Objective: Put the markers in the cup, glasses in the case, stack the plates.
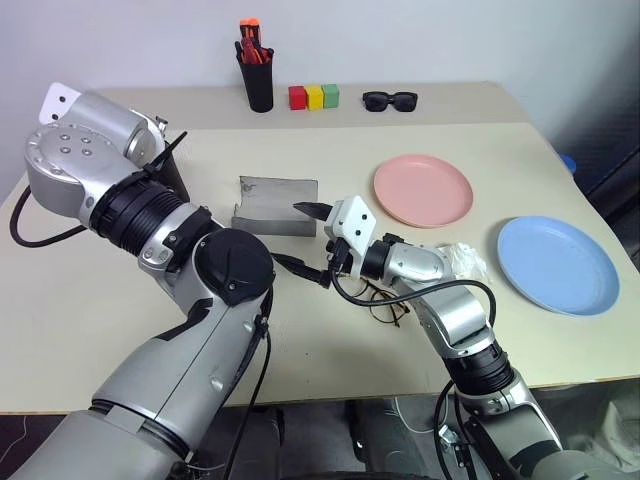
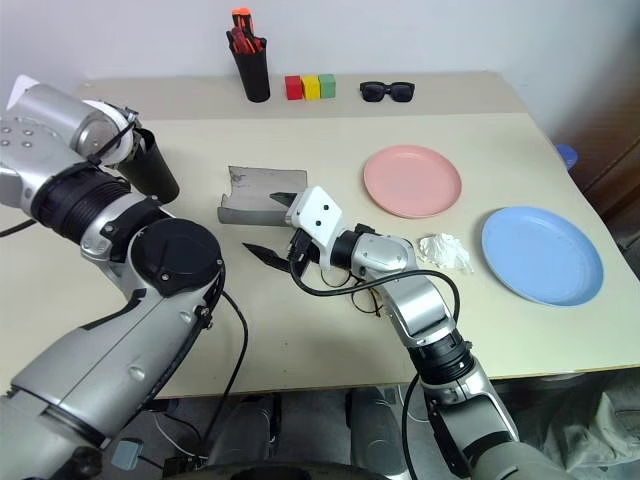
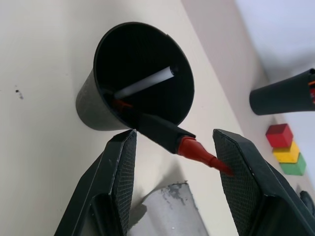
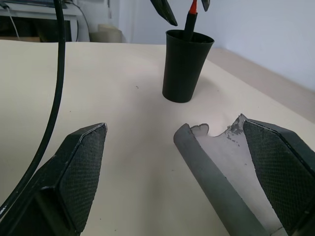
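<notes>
Markers at the cup, both tools empty.

At the frame's left the black cup [image 3: 142, 78] holds the white marker [image 3: 145, 83]; the red marker [image 3: 172, 138] leans over its rim between the left tool's [image 3: 177, 162] parted fingers, untouched. The right tool [image 4: 177, 167] gapes wide beside the grey case [image 1: 275, 205] at centre; the glasses [image 1: 385, 300] lie under its arm.

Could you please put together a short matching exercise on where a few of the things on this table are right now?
Things:
1. white marker
2. red marker
3. glasses
4. pink plate

Places:
A. on the table under the right arm
B. wholly inside the cup
C. apart from the blue plate, unstacked
D. leaning out over the cup's rim

Pairs: 1-B, 2-D, 3-A, 4-C
</notes>
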Motion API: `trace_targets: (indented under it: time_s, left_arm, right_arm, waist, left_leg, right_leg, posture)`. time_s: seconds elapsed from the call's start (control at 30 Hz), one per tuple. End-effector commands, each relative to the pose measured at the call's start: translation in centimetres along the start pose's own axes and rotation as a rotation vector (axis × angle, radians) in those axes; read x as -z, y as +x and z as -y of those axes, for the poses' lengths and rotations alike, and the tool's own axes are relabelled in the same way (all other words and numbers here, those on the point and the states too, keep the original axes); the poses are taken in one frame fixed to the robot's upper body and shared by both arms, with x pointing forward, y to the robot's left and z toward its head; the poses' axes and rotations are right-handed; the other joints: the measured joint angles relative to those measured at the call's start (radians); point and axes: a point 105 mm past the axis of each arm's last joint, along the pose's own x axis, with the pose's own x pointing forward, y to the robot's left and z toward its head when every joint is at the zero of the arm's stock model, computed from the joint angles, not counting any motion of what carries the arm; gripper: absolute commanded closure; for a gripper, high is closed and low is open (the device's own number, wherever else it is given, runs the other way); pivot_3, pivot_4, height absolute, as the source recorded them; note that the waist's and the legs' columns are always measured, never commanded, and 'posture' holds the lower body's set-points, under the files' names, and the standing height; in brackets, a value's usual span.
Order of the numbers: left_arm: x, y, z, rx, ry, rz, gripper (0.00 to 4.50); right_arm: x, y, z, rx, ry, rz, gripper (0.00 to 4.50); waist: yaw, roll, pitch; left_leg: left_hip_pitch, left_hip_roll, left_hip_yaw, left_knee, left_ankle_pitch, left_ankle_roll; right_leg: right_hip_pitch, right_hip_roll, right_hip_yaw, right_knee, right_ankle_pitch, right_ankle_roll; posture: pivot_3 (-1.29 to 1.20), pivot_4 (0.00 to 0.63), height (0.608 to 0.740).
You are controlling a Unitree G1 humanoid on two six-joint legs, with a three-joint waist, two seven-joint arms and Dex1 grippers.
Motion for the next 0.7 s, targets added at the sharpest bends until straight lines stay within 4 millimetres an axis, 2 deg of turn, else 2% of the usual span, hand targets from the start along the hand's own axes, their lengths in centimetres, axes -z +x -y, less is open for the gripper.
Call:
trace_targets:
  time_s: [0.03,0.1,0.17,0.23,0.33,0.37,0.4,0.43,0.5,0.6,0.7]
  left_arm:
    - [-2.8,-1.7,2.4,0.133,0.015,0.159,2.01]
    - [-4.4,-3.0,4.0,0.248,0.039,0.27,2.01]
    - [-5.8,-4.3,5.1,0.331,0.144,0.414,2.01]
    - [-6.2,-4.9,5.8,0.375,0.235,0.497,2.01]
    - [-6.2,-5.8,6.6,0.42,0.468,0.649,2.01]
    - [-5.9,-6.2,7.0,0.454,0.552,0.688,2.01]
    - [-5.3,-6.5,7.5,0.497,0.615,0.705,1.45]
    - [-5.0,-6.7,7.7,0.525,0.653,0.712,1.17]
    - [-2.9,-7.3,8.6,0.663,0.739,0.676,0.19]
    - [1.4,-6.6,8.1,0.766,0.901,0.528,0.08]
    - [3.3,-5.2,6.5,0.738,0.97,0.437,0.08]
  right_arm:
    - [-1.1,0.3,-0.3,-0.009,-0.023,0.043,0.0]
    - [-1.1,0.3,-0.3,-0.008,-0.024,0.043,0.0]
    - [-1.1,0.3,-0.2,-0.007,-0.024,0.043,0.0]
    - [-1.1,0.2,-0.2,-0.007,-0.024,0.043,0.0]
    - [-1.4,0.1,0.4,0.009,-0.035,0.046,0.0]
    - [-1.5,-0.1,0.7,0.018,-0.042,0.045,0.0]
    - [-1.5,-0.2,1.1,0.026,-0.048,0.043,0.0]
    - [-1.6,-0.3,1.3,0.031,-0.051,0.042,0.0]
    - [-1.5,-0.6,1.8,0.043,-0.061,0.034,0.0]
    - [-1.2,-1.1,2.3,0.063,-0.069,0.019,0.0]
    - [-1.0,-1.2,2.4,0.066,-0.069,0.014,0.0]
  waist:
    - [-0.001,0.0,0.0]
    - [0.0,0.0,0.0]
    - [0.0,0.0,0.0]
    - [-0.001,0.0,0.0]
    - [0.0,0.0,0.0]
    - [-0.001,0.0,0.0]
    - [-0.001,0.0,0.0]
    - [0.0,0.0,0.0]
    - [0.002,0.0,0.0]
    - [0.002,0.0,0.0]
    - [-0.004,0.001,0.0]
  left_leg:
    - [0.0,0.0,0.0,0.0,0.0,0.0]
    - [0.0,0.0,0.0,0.0,0.0,0.0]
    - [0.0,0.0,0.0,0.0,0.0,-0.001]
    - [0.0,0.0,0.0,-0.001,0.0,-0.001]
    - [0.001,0.0,0.0,-0.001,0.001,-0.001]
    - [0.001,0.0,0.0,-0.001,0.001,-0.001]
    - [0.0,0.0,0.0,-0.001,0.001,-0.001]
    - [0.0,0.0,0.0,0.0,0.001,-0.001]
    - [0.0,0.0,0.0,0.0,0.001,-0.001]
    - [0.0,0.0,0.0,0.0,0.001,-0.001]
    - [0.0,0.0,0.0,0.0,0.001,-0.001]
  right_leg:
    - [0.0,0.0,0.0,0.0,0.0,0.0]
    - [0.0,0.0,0.0,0.0,0.0,0.0]
    - [0.0,0.0,0.0,0.0,0.0,0.0]
    - [0.0,0.0,0.0,0.0,0.0,0.0]
    - [0.0,0.0,0.0,0.001,0.0,0.0]
    - [0.0,0.0,0.0,0.001,0.0,0.0]
    - [0.0,0.0,0.0,0.001,0.0,0.0]
    - [0.0,0.0,0.0,0.001,0.0,0.0]
    - [0.0,0.0,0.0,0.001,0.0,0.0]
    - [0.0,-0.001,0.0,0.001,0.0,0.0]
    - [0.0,0.0,0.0,0.001,0.0,0.0]
  posture:
    - [0.0,0.15,0.74]
    - [0.0,0.15,0.74]
    - [0.0,0.15,0.74]
    - [0.0,0.15,0.74]
    - [0.0,0.15,0.74]
    - [0.0,0.15,0.74]
    - [0.0,0.15,0.74]
    - [0.0,0.15,0.74]
    - [0.0,0.15,0.74]
    - [0.0,0.15,0.74]
    - [0.0,0.15,0.74]
